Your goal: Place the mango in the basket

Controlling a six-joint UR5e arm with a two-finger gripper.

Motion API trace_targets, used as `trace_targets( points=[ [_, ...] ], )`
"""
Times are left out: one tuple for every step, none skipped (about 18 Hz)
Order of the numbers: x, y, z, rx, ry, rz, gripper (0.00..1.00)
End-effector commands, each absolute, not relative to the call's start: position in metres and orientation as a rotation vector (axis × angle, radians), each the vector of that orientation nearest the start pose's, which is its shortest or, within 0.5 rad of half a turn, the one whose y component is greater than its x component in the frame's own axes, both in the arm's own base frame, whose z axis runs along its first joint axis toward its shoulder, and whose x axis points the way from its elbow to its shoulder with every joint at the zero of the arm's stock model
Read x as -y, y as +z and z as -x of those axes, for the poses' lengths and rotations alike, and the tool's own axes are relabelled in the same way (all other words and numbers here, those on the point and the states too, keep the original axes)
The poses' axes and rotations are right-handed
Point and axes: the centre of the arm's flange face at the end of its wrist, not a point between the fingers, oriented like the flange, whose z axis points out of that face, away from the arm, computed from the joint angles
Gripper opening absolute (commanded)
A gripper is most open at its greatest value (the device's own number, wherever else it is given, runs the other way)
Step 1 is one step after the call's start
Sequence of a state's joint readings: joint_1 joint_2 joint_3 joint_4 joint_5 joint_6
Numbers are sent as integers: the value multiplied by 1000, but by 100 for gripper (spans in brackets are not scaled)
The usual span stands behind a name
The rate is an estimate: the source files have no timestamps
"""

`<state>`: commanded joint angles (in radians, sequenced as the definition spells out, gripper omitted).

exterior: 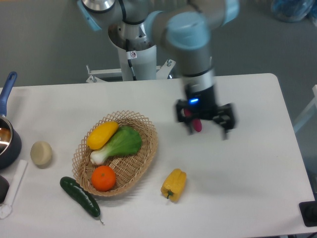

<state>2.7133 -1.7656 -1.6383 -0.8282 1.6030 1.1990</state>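
Note:
The mango (102, 135), a smooth yellow-orange oval, lies inside the woven wicker basket (147, 154) at its upper left, next to a leafy green vegetable (119, 144) and a round orange (104, 178). My gripper (206, 127) hangs far to the right of the basket, above the table, blurred by motion. Its two fingers are spread wide apart and hold nothing. Part of a purple eggplant (196, 124) shows between them.
A yellow bell pepper (173, 184) lies right of the basket's lower end. A dark cucumber (79, 196) sits at its lower left, a beige round item (41, 153) further left. A blue pot (7, 140) stands at the left table edge.

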Motion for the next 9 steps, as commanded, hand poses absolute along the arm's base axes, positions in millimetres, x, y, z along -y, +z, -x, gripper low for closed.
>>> trace_targets(
  points=[
    [-349, 438, 498, -100, 683, 2928, 100],
    [-332, 441, 506, -125, 689, 2947, 100],
    [-314, 444, 511, -144, 690, 2965, 100],
    [-297, 445, 517, -161, 691, 2981, 100],
    [-285, 448, 521, -188, 701, 2990, 100],
    [-273, 452, 523, -198, 709, 2996, 100],
    [-264, 455, 524, -199, 707, 3002, 100],
    [-254, 456, 527, -184, 698, 3007, 100],
    [-248, 459, 526, -177, 690, 3004, 100]
  ],
)
